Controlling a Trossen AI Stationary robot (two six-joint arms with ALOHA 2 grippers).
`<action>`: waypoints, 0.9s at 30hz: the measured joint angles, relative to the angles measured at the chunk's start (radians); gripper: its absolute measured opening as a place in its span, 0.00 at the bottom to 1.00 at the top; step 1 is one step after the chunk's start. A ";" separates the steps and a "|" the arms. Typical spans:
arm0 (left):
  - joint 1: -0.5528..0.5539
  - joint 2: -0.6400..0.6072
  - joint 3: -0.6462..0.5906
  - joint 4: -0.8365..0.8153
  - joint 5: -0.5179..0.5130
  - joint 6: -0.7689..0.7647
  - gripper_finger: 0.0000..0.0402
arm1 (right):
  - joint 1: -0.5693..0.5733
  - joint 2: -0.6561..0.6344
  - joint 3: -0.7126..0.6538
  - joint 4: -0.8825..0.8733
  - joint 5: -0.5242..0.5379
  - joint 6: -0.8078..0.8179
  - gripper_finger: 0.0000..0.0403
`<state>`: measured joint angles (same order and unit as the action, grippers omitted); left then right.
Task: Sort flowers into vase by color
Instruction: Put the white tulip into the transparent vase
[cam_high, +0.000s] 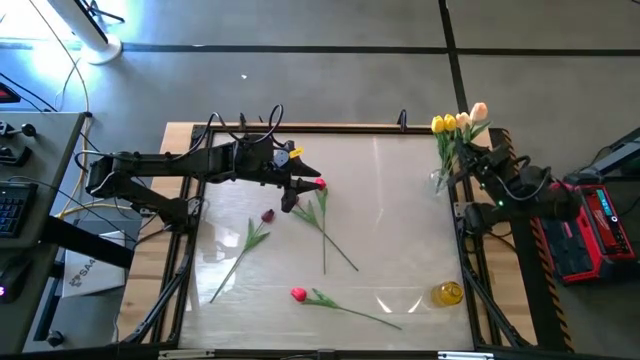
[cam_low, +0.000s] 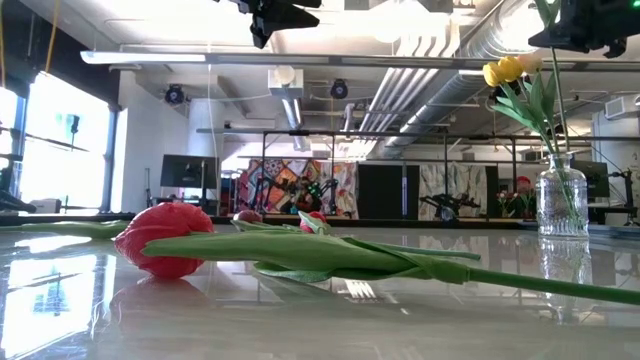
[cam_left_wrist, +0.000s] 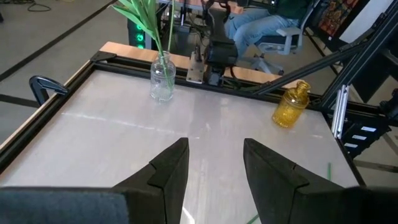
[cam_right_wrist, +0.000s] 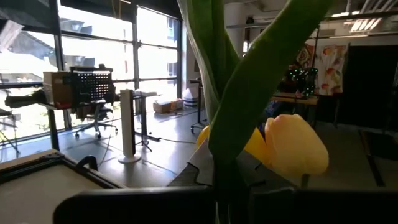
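Observation:
My left gripper (cam_high: 292, 198) (cam_left_wrist: 214, 165) is open and empty, high above the table's middle, beside a red tulip head (cam_high: 318, 184). Several tulips lie flat on the table: that red one, a dark maroon one (cam_high: 267, 215) and a red-pink one (cam_high: 298, 294) (cam_low: 160, 238). Yellow and peach tulips (cam_high: 458, 121) stand in a clear glass vase (cam_high: 440, 181) (cam_low: 561, 200) at the right edge. My right gripper (cam_high: 478, 160) (cam_right_wrist: 227, 196) is above that vase, shut on a tulip stem. My right gripper pinches a green tulip stem (cam_right_wrist: 222, 177) between its two fingers, below the leaves (cam_right_wrist: 261, 68). It comes roughly level from the table's right side, across the stem. The stem stands nearly upright, its lower part (cam_low: 557, 130) reaching down into the clear vase. Which head it bears I cannot tell.
A small yellow glass vase (cam_high: 447, 293) (cam_left_wrist: 291, 106) stands near the front right corner. A black frame (cam_high: 300, 128) rims the glossy table. A seated person (cam_left_wrist: 261, 25) shows beyond the right edge in the left wrist view.

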<state>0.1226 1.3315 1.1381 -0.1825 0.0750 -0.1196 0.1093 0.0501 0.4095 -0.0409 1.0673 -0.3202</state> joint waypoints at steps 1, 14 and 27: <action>0.000 0.000 0.000 0.000 0.000 0.000 0.36 | -0.016 0.001 0.000 -0.003 -0.012 0.000 0.00; 0.000 0.000 0.000 0.000 0.000 0.000 0.36 | -0.156 0.002 -0.186 0.130 -0.058 0.163 0.00; 0.000 0.000 0.000 0.000 0.000 0.000 0.36 | -0.156 0.002 -0.190 0.068 0.029 0.126 0.05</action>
<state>0.1226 1.3315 1.1381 -0.1822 0.0751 -0.1196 -0.0472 0.0517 0.2192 0.0270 1.0967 -0.1946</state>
